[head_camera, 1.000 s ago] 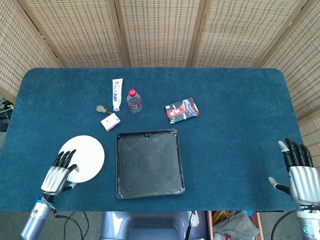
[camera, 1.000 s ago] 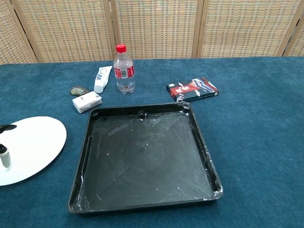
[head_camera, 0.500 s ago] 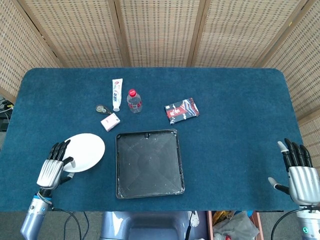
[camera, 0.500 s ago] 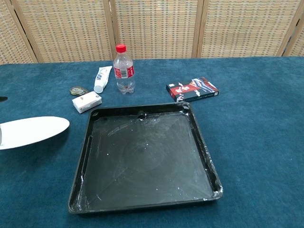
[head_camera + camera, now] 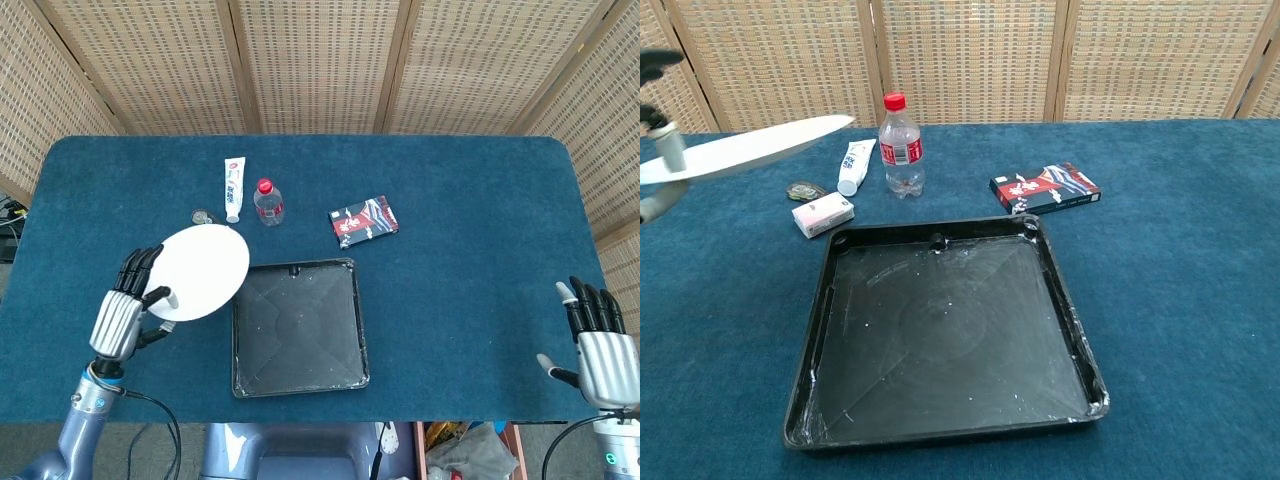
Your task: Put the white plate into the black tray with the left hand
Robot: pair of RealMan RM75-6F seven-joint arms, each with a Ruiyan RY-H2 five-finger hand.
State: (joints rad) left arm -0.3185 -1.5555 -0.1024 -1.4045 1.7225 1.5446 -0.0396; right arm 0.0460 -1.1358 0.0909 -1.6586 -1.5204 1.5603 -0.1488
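- Two hands are in my view; only one holds anything.
- My left hand [image 5: 122, 315] pinches the white plate [image 5: 201, 271] at its near-left rim: the index finger lies on top of the rim and the thumb is under it, the other fingers close together.
- In the chest view the plate [image 5: 750, 146] is off the table [image 5: 470, 230], nearly level, with its far edge tipped slightly up.
- In the head view the plate sits left of the black tray [image 5: 298, 327], and its right edge overlaps the tray's upper left corner.
- My right hand [image 5: 598, 352] is at the near right corner of the table, fingers straight and slightly apart, thumb out to the side, holding nothing.
- The tray holds no objects; I see only pale smears and specks on its floor [image 5: 945, 335].
- Beyond the tray, I see a water bottle [image 5: 900, 146] with a red cap standing upright, a white tube [image 5: 853, 165] lying beside it, a small white box [image 5: 823, 215], a small dark round item [image 5: 803, 188] and a flat printed packet [image 5: 1045, 189].
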